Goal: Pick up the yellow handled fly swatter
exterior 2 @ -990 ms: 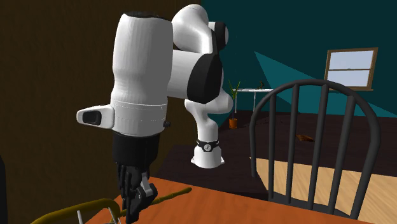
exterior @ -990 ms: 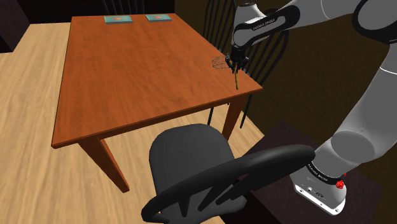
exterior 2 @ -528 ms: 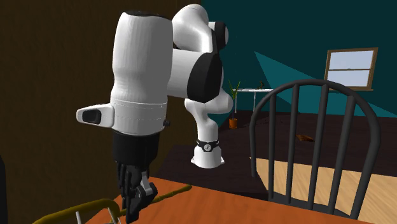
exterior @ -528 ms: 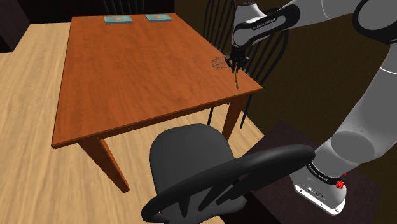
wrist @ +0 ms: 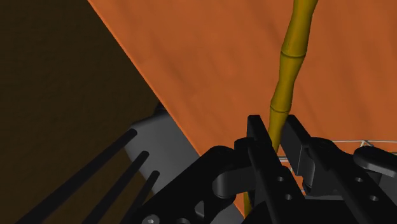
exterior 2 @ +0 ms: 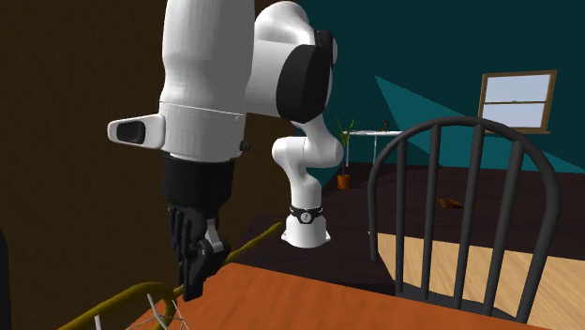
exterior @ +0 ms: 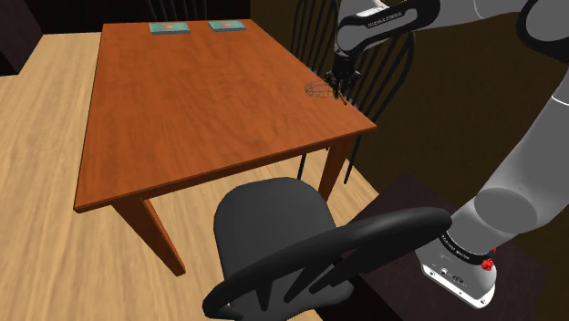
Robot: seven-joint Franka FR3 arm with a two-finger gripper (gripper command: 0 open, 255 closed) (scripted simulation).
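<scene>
Since a second ago the arm (exterior: 520,173) has drawn its wrist upward. The pincer (exterior: 340,87) has climbed with it, carrying the fly swatter (exterior: 316,88) along. In the second exterior view the free end of the handle, which lay low by the counter edge, now slants well above it.

The white arm reaches from its stand at the shoulder view's lower right, up and across to the counter's right edge. The counter (exterior: 201,100) is a reddish-brown wooden table on a pale plank floor (exterior: 41,237). A dark grey spindle-backed chair (exterior: 274,228) stands at its near side. A dark spindle-backed chair (exterior: 310,27) stands beyond the right edge, just behind the pincer.

The pincer (wrist: 275,137) points down over that edge, and its two black fingers (wrist: 257,143) pinch the swatter's yellow handle (wrist: 289,70) between them. The handle passes through the grip. One length runs on ahead of the fingers over the counter, and the wire mesh head (wrist: 359,145) shows just beside one finger.

In the second exterior view the swatter (exterior 2: 117,302) is tilted. Its head is low at that view's left of the pincer (exterior 2: 195,272), and the handle's end is higher to the right. Whether the head touches the counter cannot be told.

Two small flat teal items (exterior: 170,27) lie at the counter's far edge, well apart from the pincer.
</scene>
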